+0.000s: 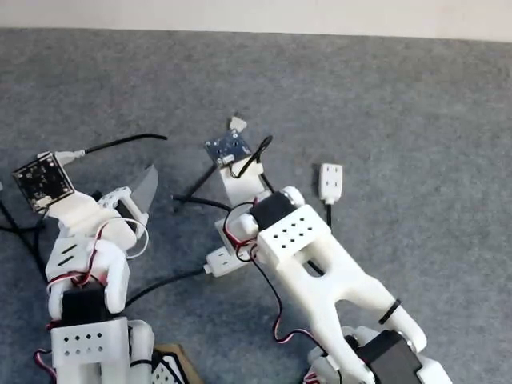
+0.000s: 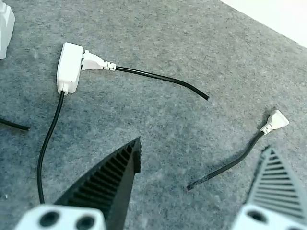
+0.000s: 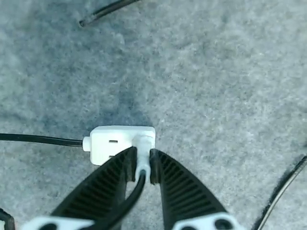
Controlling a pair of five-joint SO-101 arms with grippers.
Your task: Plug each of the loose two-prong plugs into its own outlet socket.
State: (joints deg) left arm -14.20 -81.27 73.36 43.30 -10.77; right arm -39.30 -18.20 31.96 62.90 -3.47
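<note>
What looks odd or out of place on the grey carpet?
The loose white two-prong plug trails a short black cord that ends free, joined to nothing. The white plug seated in the white socket block has a black cord ending likewise. Both look cut.

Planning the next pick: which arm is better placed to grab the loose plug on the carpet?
Left. The left gripper is open and free, facing the loose plug. The right gripper is shut on a second plug at an outlet socket.
</note>
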